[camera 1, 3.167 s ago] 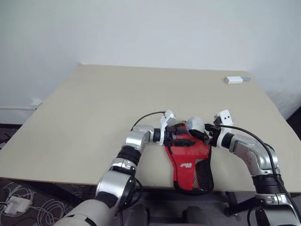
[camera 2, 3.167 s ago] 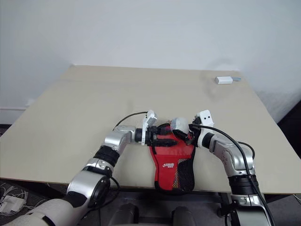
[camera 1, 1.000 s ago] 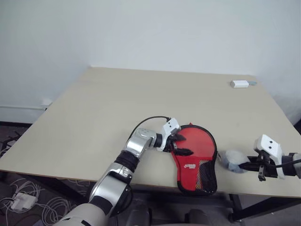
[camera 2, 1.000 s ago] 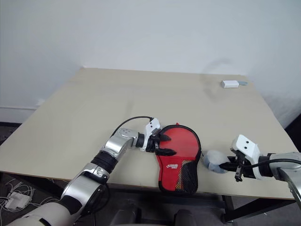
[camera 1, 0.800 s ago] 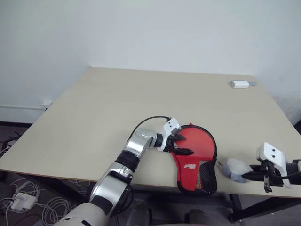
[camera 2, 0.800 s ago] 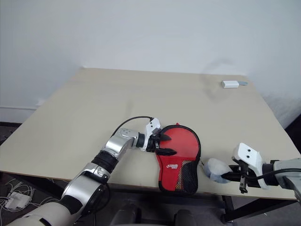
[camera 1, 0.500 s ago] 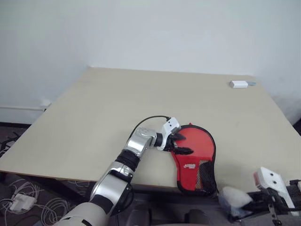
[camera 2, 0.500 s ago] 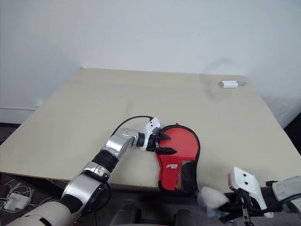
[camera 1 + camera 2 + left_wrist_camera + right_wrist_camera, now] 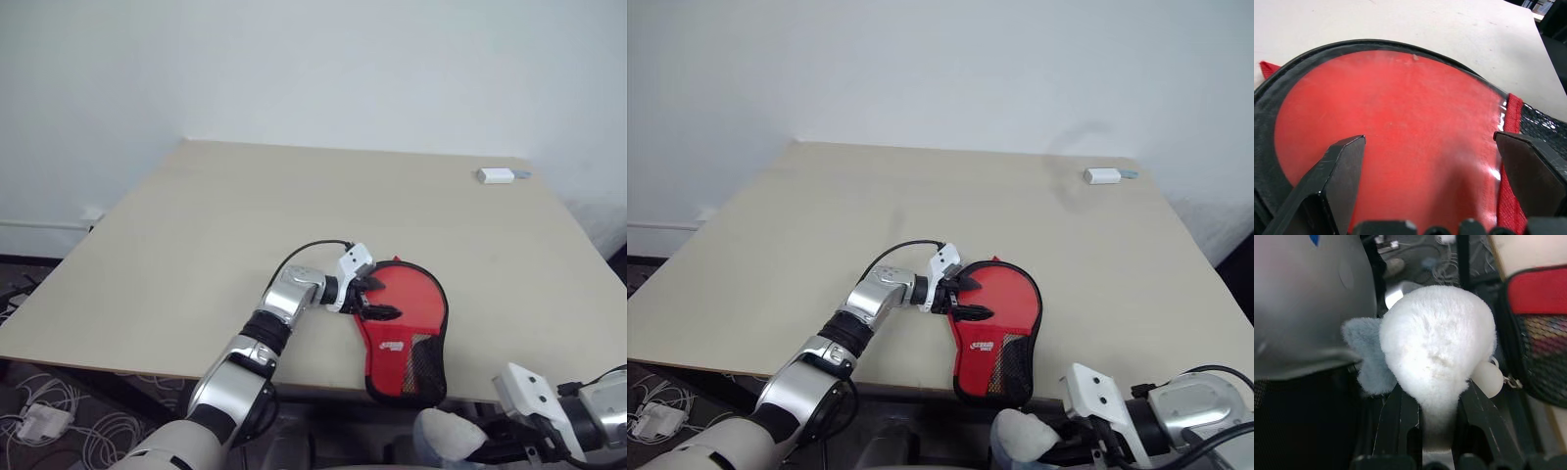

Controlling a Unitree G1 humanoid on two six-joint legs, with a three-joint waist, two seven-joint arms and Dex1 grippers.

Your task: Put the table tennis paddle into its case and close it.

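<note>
While the case lies at the table's near edge, the two arms are well apart.

Left gripper (image 9: 373, 298): fingers spread wide, grasping nothing; it rests over the round end of the case, one black finger (image 9: 1334, 178) toward each side of the red face.

Table tennis paddle (image 9: 1396, 147): its red rubber face shows directly ahead of the left gripper, between the spread fingers, lying inside the case's black zip rim. I cannot tell whether the fingertips touch the rubber.

Case (image 9: 407, 333): flat on the table (image 9: 294, 215), its round end under the left gripper, its narrow end with the white logo and black mesh panel reaching past the table's near edge, toward the right gripper.

Right gripper (image 9: 1432, 431): clenched on the white plush toy, below the table's near edge and off to the side of the case's mesh end.

White plush toy (image 9: 1437, 347): fluffy, with a pale blue part at one side, pinched at its base between the right fingers.

Small white box (image 9: 497, 175): at the table's far right corner, well away from both grippers.
</note>
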